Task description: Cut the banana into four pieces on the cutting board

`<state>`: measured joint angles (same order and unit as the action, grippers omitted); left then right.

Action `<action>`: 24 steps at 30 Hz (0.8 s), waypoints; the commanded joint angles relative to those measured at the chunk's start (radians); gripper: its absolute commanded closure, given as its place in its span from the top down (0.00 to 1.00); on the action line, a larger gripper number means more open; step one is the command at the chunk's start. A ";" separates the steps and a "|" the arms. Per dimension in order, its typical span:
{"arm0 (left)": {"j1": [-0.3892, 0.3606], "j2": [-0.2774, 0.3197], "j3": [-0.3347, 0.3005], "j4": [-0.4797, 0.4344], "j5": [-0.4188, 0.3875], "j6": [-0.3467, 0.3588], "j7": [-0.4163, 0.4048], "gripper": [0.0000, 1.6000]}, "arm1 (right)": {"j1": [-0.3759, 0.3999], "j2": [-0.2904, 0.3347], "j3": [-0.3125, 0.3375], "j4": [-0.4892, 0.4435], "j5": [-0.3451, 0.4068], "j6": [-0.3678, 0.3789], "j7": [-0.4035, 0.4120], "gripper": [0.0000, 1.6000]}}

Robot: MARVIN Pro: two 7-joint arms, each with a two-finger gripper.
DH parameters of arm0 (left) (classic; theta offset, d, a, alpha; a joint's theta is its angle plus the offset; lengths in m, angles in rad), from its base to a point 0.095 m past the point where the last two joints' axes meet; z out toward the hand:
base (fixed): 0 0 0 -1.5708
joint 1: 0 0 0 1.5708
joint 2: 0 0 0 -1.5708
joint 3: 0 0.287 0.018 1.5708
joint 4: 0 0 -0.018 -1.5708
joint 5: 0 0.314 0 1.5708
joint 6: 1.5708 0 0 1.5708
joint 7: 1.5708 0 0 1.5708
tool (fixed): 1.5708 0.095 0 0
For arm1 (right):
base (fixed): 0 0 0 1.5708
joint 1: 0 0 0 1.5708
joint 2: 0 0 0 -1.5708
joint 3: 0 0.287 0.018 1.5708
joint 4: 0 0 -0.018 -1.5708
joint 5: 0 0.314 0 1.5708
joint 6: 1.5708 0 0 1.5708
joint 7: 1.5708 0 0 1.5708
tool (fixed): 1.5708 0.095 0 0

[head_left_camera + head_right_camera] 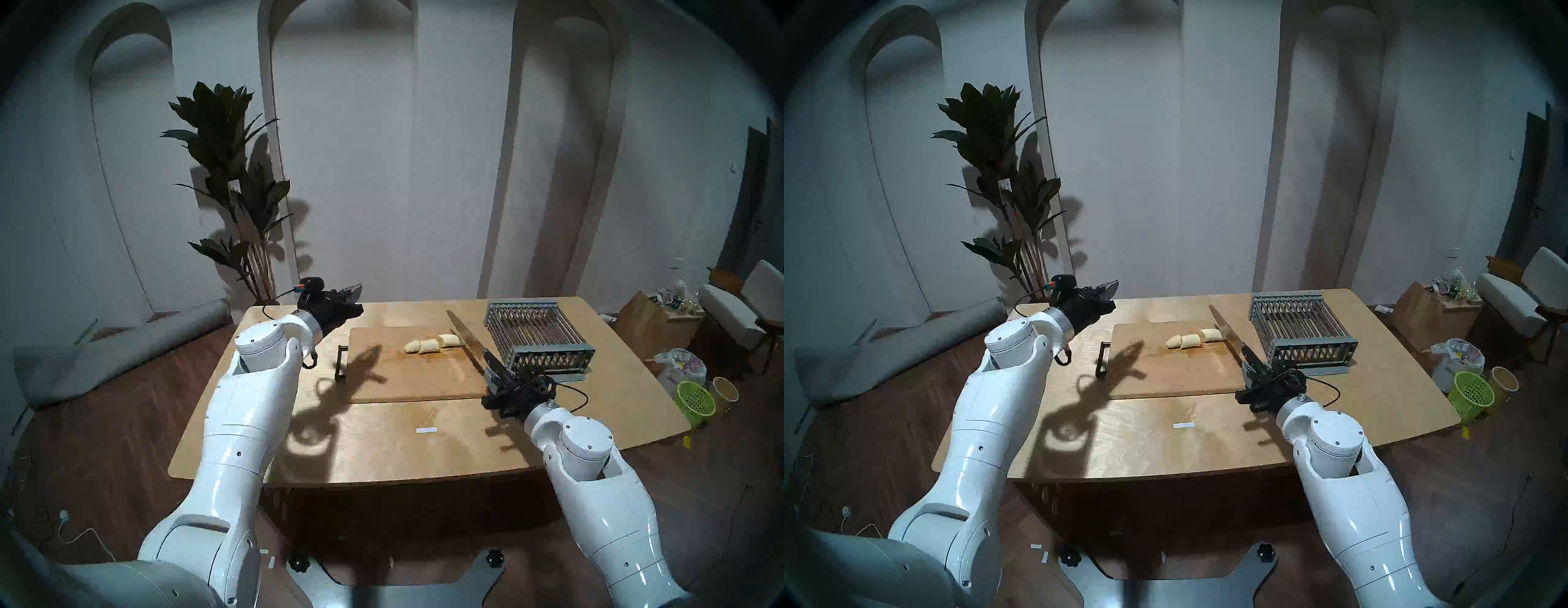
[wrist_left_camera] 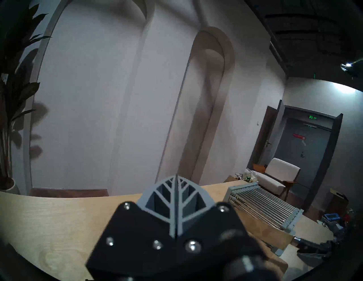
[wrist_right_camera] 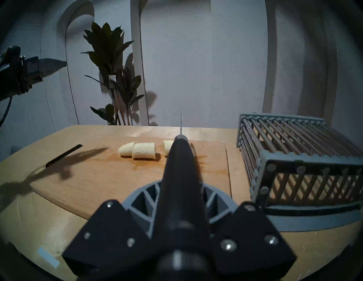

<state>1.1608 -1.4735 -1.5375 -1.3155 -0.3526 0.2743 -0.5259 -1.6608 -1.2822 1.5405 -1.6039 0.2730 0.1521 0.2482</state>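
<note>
Banana (image 1: 432,343), peeled and pale cream, is seen as stubby chunks on the light-brown wooden cutting board (image 1: 407,378). From left: the closed, empty left gripper (image 1: 354,299) is held above the table; the black-handled knife (image 1: 469,342) is clamped by the right gripper (image 1: 494,375), its blade near the rightmost chunk; the grey wire rack (image 1: 535,337) is placed beside it.

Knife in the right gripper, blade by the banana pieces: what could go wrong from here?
1. The knife is held in the air near the right-hand banana piece; nothing steadies it, since the left gripper hangs shut, away from the cutting board, so the piece may roll or slide.
2. Only three pieces show; a fourth may be hidden behind the blade.
3. The metal rack stands close to the right gripper; a sideways swing could hit it.
</note>
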 commanded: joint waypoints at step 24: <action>-0.178 -0.107 0.251 0.020 0.000 0.143 -0.196 0.00 | 0.104 -0.020 -0.016 0.076 0.021 -0.022 0.051 0.00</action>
<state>1.0873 -1.5138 -1.3180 -1.3244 -0.3904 0.4257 -0.7623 -1.5820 -1.2916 1.5299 -1.5142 0.2912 0.1462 0.2942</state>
